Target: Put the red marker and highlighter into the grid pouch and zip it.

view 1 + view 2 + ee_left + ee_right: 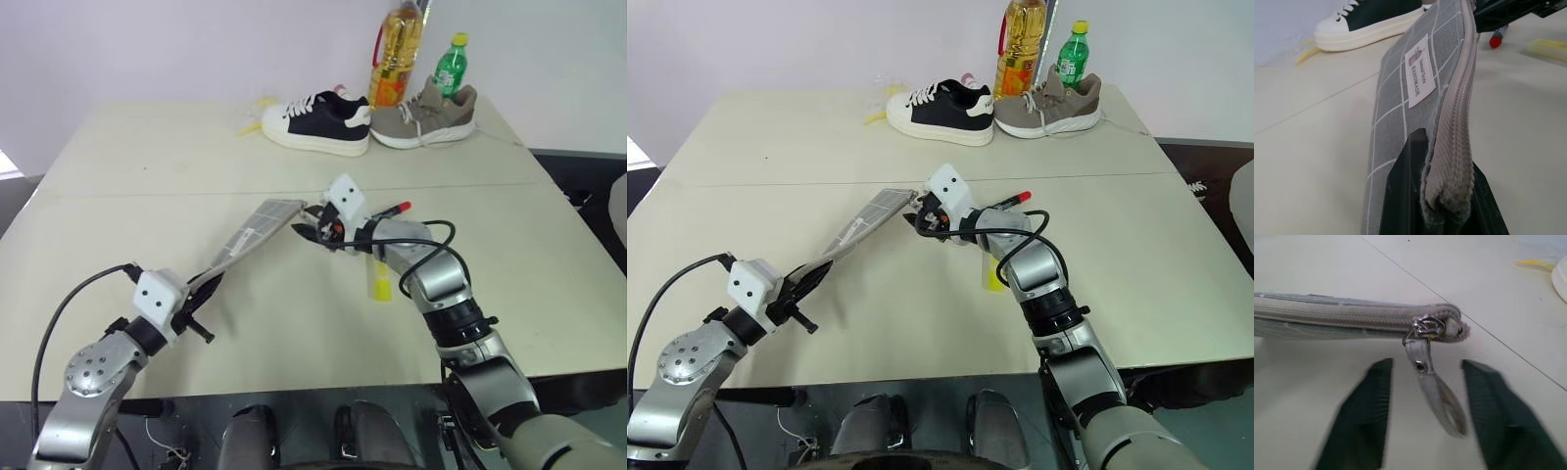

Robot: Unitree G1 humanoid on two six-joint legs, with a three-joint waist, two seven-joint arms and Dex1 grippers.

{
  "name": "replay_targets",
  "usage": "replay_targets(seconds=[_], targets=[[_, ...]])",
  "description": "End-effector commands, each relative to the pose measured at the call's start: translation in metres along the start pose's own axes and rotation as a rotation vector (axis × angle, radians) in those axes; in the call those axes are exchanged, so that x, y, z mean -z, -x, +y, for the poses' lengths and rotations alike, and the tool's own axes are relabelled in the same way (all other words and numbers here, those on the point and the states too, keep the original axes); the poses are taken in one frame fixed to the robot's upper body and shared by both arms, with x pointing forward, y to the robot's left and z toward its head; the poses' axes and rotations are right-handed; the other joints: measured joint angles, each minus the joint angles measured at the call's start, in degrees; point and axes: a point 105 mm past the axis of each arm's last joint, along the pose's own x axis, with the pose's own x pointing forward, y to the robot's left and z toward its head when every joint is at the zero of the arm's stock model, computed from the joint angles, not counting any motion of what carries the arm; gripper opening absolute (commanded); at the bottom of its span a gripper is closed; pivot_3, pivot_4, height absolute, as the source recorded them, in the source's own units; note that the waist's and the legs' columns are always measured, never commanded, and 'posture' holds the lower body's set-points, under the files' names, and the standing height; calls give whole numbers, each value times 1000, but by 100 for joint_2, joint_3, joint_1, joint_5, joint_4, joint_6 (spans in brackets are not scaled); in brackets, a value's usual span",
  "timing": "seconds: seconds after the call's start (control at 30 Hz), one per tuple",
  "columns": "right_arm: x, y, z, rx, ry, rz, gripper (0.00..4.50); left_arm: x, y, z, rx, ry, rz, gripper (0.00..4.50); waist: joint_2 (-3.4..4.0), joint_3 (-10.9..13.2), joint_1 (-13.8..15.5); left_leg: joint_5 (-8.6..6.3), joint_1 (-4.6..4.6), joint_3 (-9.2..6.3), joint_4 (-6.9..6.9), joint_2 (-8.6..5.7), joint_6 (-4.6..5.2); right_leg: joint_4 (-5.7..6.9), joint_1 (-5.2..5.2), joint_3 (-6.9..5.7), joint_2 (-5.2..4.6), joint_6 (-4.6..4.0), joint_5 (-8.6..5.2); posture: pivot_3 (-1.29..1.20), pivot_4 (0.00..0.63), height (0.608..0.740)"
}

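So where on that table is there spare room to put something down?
Bare table stretches left of the white and black shoe, and again right of the red marker. The middle is crowded: grid pouch, both grippers, highlighter.

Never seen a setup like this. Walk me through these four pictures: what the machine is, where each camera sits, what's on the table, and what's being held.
It is a two-armed humanoid robot at a table. Two pictures come from cameras in its head looking down; the other two from cameras on its wrists.

The left gripper has its jaws shut on one end of the grid pouch, lifting it. The right gripper, jaws apart, is at the zipper pull on the other end without gripping it.

The red marker and highlighter lie on the table beside the right arm. Behind stand two shoes and two bottles.
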Motion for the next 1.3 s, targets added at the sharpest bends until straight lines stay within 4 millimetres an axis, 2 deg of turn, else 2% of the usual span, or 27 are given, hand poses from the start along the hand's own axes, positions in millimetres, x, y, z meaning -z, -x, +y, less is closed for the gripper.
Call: replay_targets(seconds=[0.03, 0.07, 0.17, 0.27, 0.47, 0.6, 0.7, 0.9, 1.13, 1.3], targets=[[-10, 2, -1, 9, -11, -35, 456, -10, 0, 0, 5, -23, -32, 0, 0, 0, -9, 0, 0, 0, 0, 0, 0, 0, 0, 0, 1, 0, 0, 0, 150, 705], [-9, 2, 0, 6, -11, -30, 70, -10, 0, 0, 3, -24, -32, 0, 0, 0, -12, 0, 0, -1, 0, 1, 0, 0, 0, 0, 1, 0, 0, 0, 150, 705], [-7, 2, 3, 1, 15, -3, 70, -10, -4, -1, 3, -27, -23, 0, 0, 0, -11, 0, 0, -1, 0, 1, 0, 0, 0, 0, 1, 0, 0, 0, 150, 705], [0, 4, 8, -12, 116, 59, 70, -11, -15, -10, 14, -35, -13, 0, 0, 0, 6, 0, 0, -1, 0, 0, 0, 0, 0, 0, 1, 0, 0, 0, 150, 705], [0, 7, 13, -25, 257, 112, 70, -19, -45, -35, 15, -18, -1, 0, -2, -1, 22, 0, 0, -3, 2, -5, 0, 0, 5, 0, -1, 1, 0, 0, 150, 705], [-6, 10, 20, -60, 357, 126, 70, -25, -69, -49, -17, 5, 7, 0, -3, -2, 29, 0, -1, -4, 2, -6, 0, 0, 5, 0, 1, 1, 1, 0, 150, 705], [-10, 12, 29, -103, 396, 121, 70, -26, -80, -51, -39, 34, 26, 0, -6, -3, 58, 0, 0, -4, 4, -7, 1, -1, 7, 0, 2, 1, 1, 0, 150, 705], [-18, 17, 52, -211, 449, 95, 70, -42, -104, -54, -54, 68, -25, 0, -6, -4, 136, 1, 0, -5, 6, -6, 1, -1, 7, 0, 4, 1, 1, 0, 150, 705], [-28, 26, 77, -321, 488, 42, 70, -44, -122, -52, -77, 62, -25, 0, -8, -5, 143, 1, -1, -7, 9, -9, 1, -2, 9, 0, 3, 1, 1, 0, 150, 705], [-28, 28, 76, -321, 480, 42, 70, -46, -125, -52, -81, 71, -37, 0, -8, -5, 136, 1, 0, -7, 8, -8, 2, -1, 9, 0, 4, 1, 1, 0, 150, 705]])
